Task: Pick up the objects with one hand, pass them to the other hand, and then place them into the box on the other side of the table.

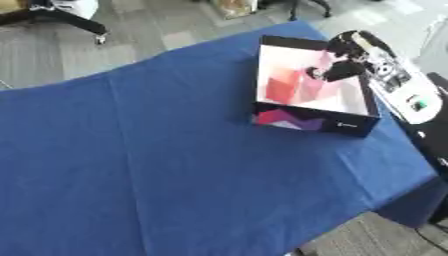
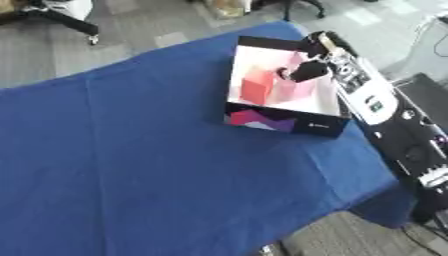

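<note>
Over the far right corner of the blue-clothed table [image 1: 175, 160], seen through my left eye, my right hand [image 1: 343, 65] reaches into the box [image 1: 315, 122], a dark-walled carton with a pale inside tinted pink and red and a purple-and-red pattern on its near wall. Whether my fingers are spread or pinching something I cannot tell; they show only as a dark shape over the box's far right part. A pink-red patch lies on the box floor just left of my hand, but I cannot say whether it is an object or the box's print. My white-and-black forearm [image 1: 398, 85] runs along the box's right wall, past the table's right edge.

From my right eye, the same hand [image 2: 306, 70] sits over the box [image 2: 280, 122], which stands close to the table's far and right edges. Blue cloth [image 2: 157, 170] stretches bare to the left and toward me. My arm [image 2: 394, 135] hangs beside the table edge, over grey floor [image 2: 131, 30].
</note>
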Available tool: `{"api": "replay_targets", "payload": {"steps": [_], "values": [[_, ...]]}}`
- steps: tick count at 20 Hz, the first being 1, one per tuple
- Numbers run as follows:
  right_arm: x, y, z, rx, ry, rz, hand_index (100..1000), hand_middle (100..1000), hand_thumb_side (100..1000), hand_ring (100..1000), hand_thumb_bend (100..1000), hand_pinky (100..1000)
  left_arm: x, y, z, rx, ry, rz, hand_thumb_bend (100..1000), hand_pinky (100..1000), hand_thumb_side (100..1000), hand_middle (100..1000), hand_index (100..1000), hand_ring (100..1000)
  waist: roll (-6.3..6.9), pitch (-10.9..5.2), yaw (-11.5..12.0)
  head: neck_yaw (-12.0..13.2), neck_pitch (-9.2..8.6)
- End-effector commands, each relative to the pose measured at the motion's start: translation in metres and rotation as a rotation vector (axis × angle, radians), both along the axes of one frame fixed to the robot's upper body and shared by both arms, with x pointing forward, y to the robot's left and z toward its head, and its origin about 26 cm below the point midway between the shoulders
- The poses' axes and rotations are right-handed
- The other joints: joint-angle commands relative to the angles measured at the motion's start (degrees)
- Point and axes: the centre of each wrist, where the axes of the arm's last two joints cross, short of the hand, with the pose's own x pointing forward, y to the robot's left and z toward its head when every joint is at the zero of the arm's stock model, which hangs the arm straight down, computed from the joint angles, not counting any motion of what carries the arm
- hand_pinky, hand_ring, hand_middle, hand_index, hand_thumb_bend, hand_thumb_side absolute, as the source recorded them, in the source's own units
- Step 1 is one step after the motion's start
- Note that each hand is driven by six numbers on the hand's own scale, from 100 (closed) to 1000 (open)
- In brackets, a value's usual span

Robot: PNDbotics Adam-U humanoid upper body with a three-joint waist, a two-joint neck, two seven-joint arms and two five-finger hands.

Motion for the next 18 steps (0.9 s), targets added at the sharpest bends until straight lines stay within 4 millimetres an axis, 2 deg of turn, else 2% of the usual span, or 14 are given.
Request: {"api": "replay_targets", "payload": {"steps": [1,6,11,15,18], "values": [[-0.004,-0.011,0.016,-0.085,-0.027,-0.036,926,859,261,888,547,932,-0.002,0.007,0.012,0.009,-0.04,0.013,652,826,539,650,855,740,0.48,-1.74,0.08,0.45,0.34],[-0.004,-0.014,0.014,-0.137,-0.028,-0.064,957,897,282,921,553,943,-0.002,0.007,0.011,0.007,-0.04,0.017,653,826,537,650,855,740,0.47,-1.78,0.13,1.01,0.5],[-0.005,-0.014,0.014,-0.148,-0.04,-0.075,957,893,289,917,550,941,-0.002,0.008,0.011,0.003,-0.043,0.026,656,826,536,649,856,740,0.49,-1.77,0.16,1.2,0.78],[-0.007,-0.009,0.022,-0.121,-0.112,-0.081,959,891,289,912,533,939,-0.003,0.009,0.012,-0.003,-0.047,0.037,657,824,533,647,855,738,0.49,-1.81,0.18,1.81,1.1],[-0.01,-0.001,0.033,-0.074,-0.201,-0.066,959,887,307,905,483,940,-0.004,0.01,0.012,-0.005,-0.05,0.044,657,824,531,647,854,738,0.46,-1.86,0.18,2.97,1.36]]}}
